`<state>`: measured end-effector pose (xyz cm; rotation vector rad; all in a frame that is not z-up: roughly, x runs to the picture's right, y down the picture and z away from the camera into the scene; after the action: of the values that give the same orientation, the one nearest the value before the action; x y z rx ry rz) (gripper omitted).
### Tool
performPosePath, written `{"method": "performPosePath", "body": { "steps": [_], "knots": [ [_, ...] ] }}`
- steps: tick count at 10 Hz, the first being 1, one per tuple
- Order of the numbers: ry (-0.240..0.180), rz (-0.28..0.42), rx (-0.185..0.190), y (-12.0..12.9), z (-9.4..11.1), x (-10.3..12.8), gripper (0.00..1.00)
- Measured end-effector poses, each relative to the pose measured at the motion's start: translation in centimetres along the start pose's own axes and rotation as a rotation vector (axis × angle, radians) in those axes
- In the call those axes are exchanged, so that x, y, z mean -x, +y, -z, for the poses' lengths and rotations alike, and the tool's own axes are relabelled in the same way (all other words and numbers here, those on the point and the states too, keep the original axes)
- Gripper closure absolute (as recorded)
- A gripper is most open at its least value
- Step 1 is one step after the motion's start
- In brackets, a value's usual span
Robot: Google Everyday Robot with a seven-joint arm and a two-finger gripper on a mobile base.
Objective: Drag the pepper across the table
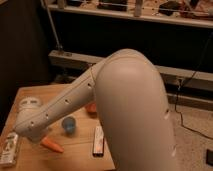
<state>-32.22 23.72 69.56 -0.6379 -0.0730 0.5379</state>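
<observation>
The orange pepper (53, 145) lies on the light wooden table (50, 94) near its front edge, tapered end pointing right. My gripper (36, 139) is at the end of my white arm (65, 105), low over the table at the pepper's left, thick end. The arm's wrist covers most of the gripper and the pepper's stem end. I cannot tell whether the gripper touches the pepper.
A small blue cup (68, 124) stands just behind the pepper. A red-orange bowl (91, 108) is mostly hidden behind the arm. A mostly white bar-shaped packet (98, 141) lies to the right, a can (10, 148) at the left edge, a white round object (30, 103) behind.
</observation>
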Motion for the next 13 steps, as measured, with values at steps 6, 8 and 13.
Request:
{"method": "performPosePath", "body": {
  "steps": [6, 8, 13],
  "knots": [
    [0.004, 0.034, -0.033, -0.5, -3.3, 0.4, 0.35],
    [0.020, 0.032, -0.043, -0.7, -4.4, 0.0, 0.35],
    [0.025, 0.002, -0.029, -0.9, -6.9, 0.4, 0.35]
  ]
}}
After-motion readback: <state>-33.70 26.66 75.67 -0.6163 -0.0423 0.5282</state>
